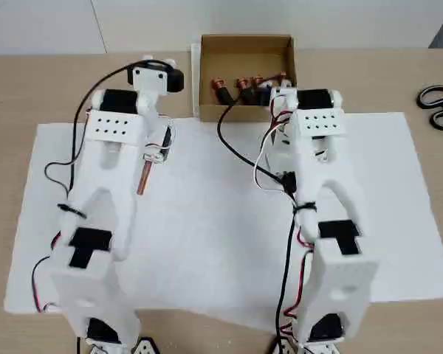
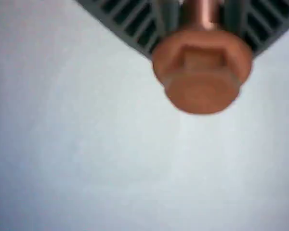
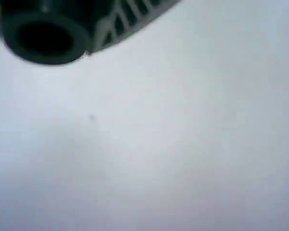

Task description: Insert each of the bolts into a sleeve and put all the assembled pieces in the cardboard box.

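My left gripper [image 1: 155, 153] is shut on a copper bolt [image 1: 143, 178], which hangs tilted over the white paper, left of centre. In the left wrist view the bolt's head [image 2: 202, 72] faces the camera, its shank clamped between the dark ribbed fingers [image 2: 130, 19]. My right gripper [image 3: 62, 9] is shut on a black sleeve [image 3: 43, 38], whose open bore faces the camera, above the paper. The right arm [image 1: 314, 125] stands just in front of the cardboard box [image 1: 244, 40]. Several assembled bolt-and-sleeve pieces [image 1: 240, 88] lie inside the box.
A large white paper sheet [image 1: 207, 228] covers the middle of the wooden table. Scissors [image 1: 439, 103] lie at the far right edge. Black and red cables [image 1: 240, 151] trail across the paper between the arms.
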